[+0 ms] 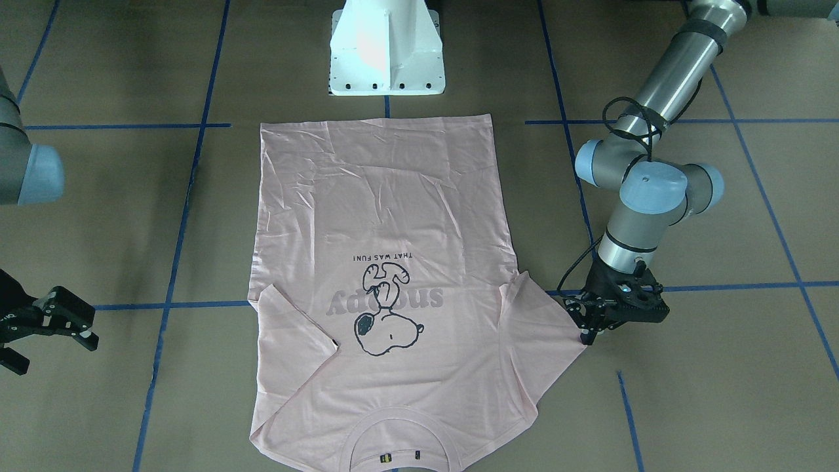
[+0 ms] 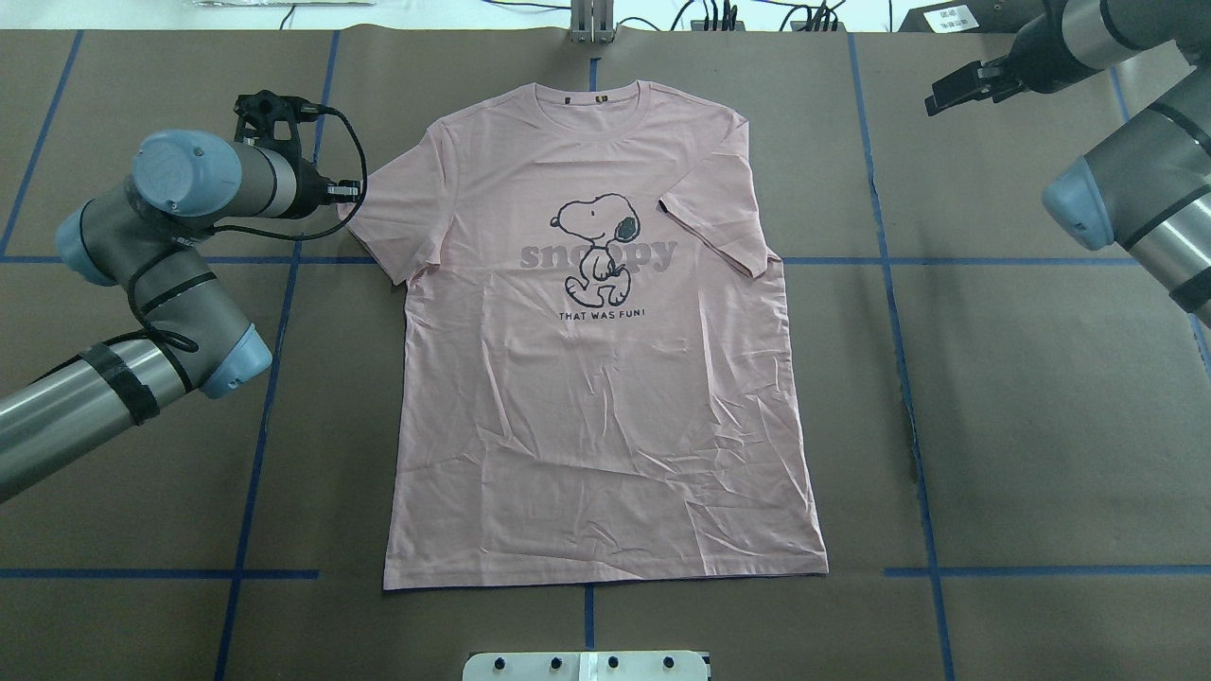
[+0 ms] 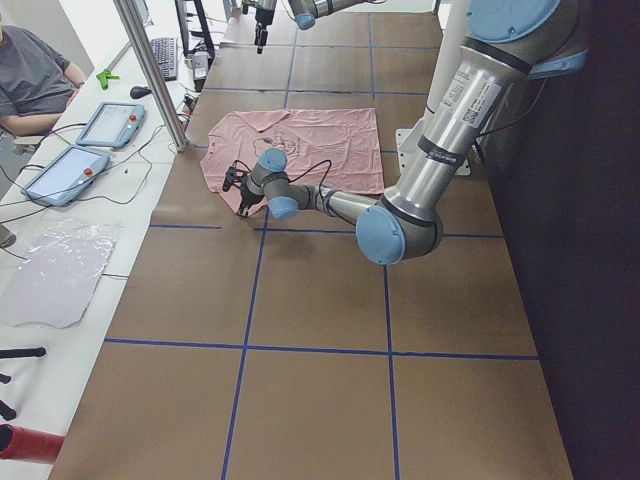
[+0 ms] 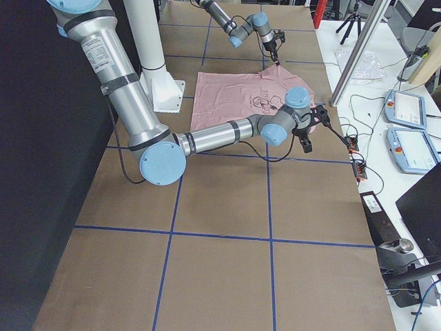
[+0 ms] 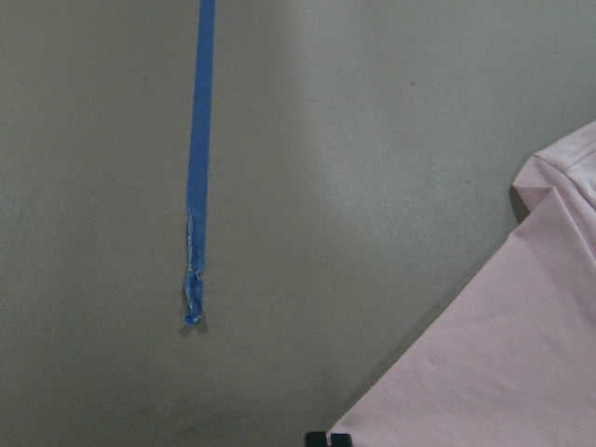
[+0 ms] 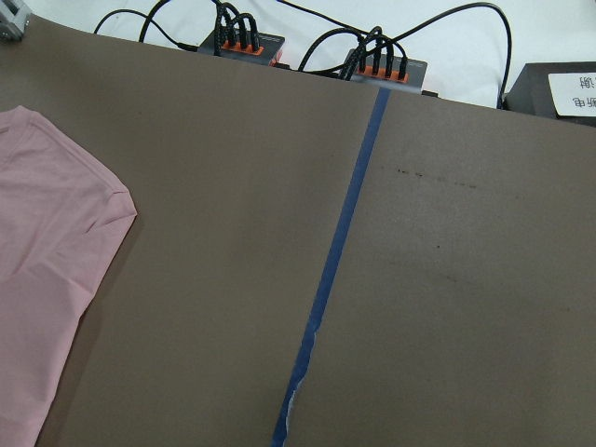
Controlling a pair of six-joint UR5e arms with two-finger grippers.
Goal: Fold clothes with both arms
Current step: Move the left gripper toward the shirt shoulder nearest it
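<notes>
The left arm stretches low over the table near its far left corner. The left fingers look pressed together right at a sleeve's hem; whether cloth is caught between them I cannot tell. The pink T-shirt lies flat mid-table, print up, collar toward the far edge. The right arm hangs over the far right corner, right fingers spread apart, well clear of the shirt
</notes>
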